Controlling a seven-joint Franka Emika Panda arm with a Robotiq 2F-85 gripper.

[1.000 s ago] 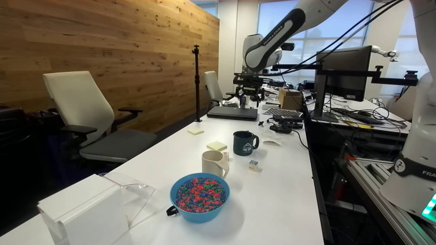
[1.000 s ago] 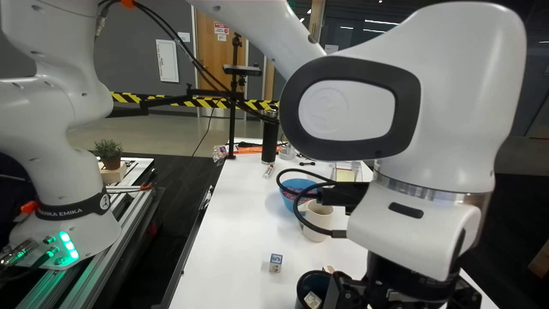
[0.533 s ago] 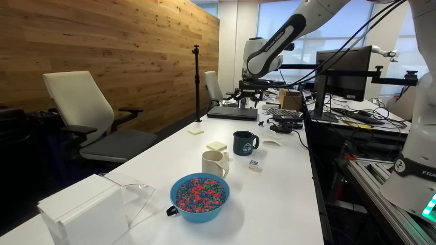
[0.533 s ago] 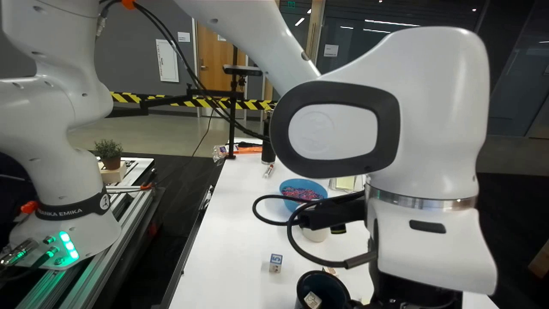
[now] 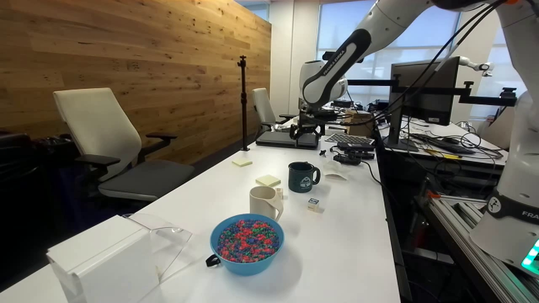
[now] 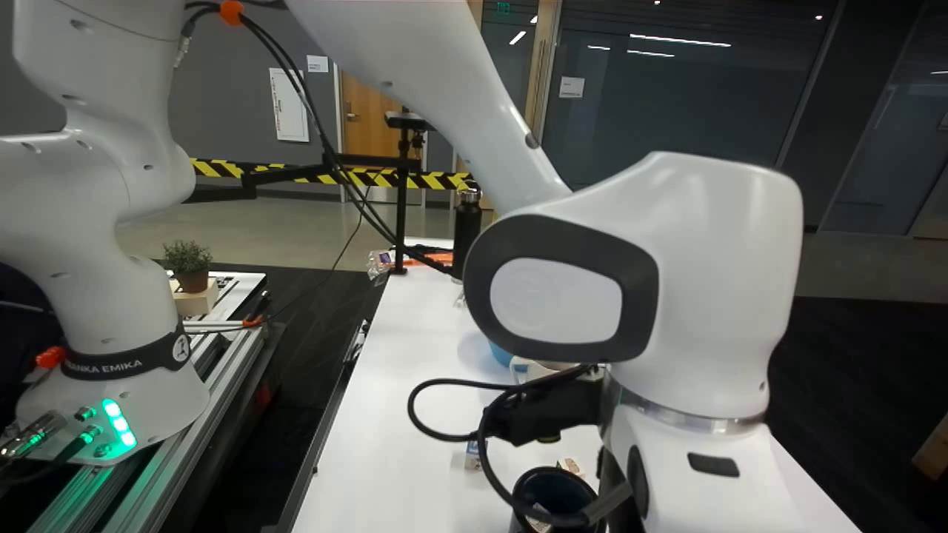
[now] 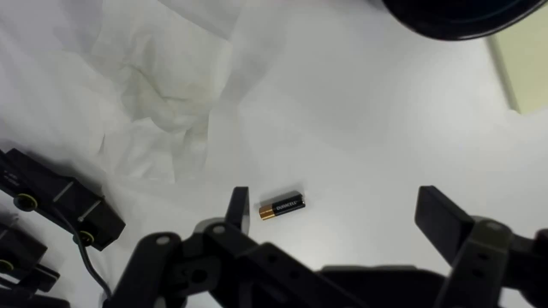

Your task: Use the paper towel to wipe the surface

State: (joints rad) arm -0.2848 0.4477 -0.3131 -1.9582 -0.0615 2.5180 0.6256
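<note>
Pincer spread wide; crumpled paper towel, edges blending into the white table, near the dark-green mug, itself cropped by the wrist view.

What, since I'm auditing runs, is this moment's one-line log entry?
gripper: open, empty | paper towel: crumpled, ungrasped, on white tabletop | battery: on its side | wiping: not underway

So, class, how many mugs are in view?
2: a dark mug by a yellow notepad and a cream mug by the blue bowl; the arm may hide others.
</note>
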